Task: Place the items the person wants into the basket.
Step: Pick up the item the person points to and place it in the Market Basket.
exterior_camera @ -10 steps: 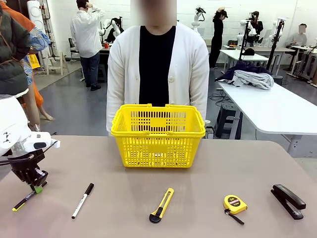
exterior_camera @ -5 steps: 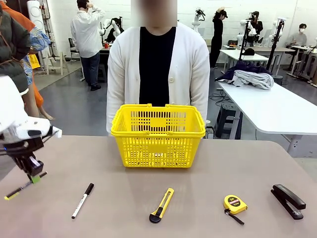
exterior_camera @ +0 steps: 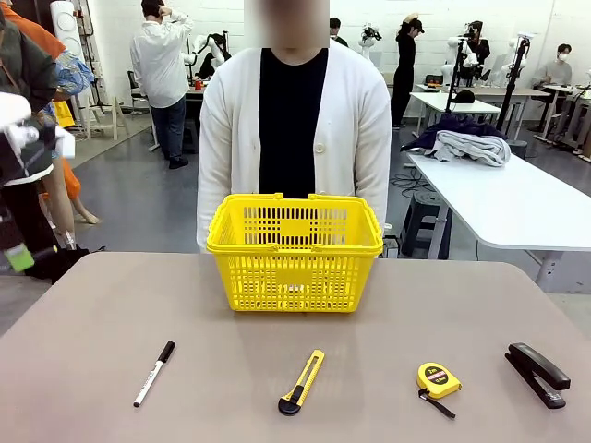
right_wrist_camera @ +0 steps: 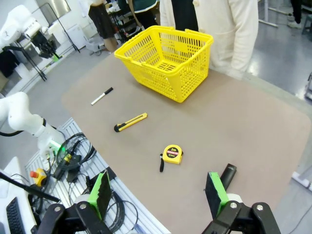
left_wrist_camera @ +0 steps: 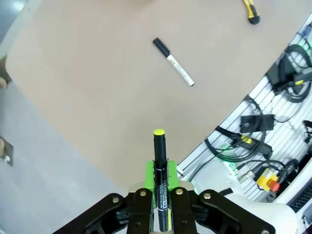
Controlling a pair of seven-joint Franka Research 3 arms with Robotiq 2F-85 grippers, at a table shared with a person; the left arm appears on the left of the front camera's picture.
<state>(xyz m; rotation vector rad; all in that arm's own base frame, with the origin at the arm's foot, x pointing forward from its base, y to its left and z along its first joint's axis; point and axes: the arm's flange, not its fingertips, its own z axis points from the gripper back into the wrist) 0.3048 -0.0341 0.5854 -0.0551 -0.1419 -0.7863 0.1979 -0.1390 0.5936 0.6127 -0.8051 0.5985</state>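
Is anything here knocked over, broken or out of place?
Nothing stands out. The bright yellow lattice basket stands upright, the white black-capped marker lies flat, and the left gripper grips the slim black pen squarely.

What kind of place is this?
Probably a robotics lab: a red stop button and loose cables sit beside the table, white work tables stand behind the person, and a yellow basket is set out.

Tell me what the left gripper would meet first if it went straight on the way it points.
Probably bare table, touched first by the pen that the left gripper holds. The marker lies to one side of that line, though depth is unclear.
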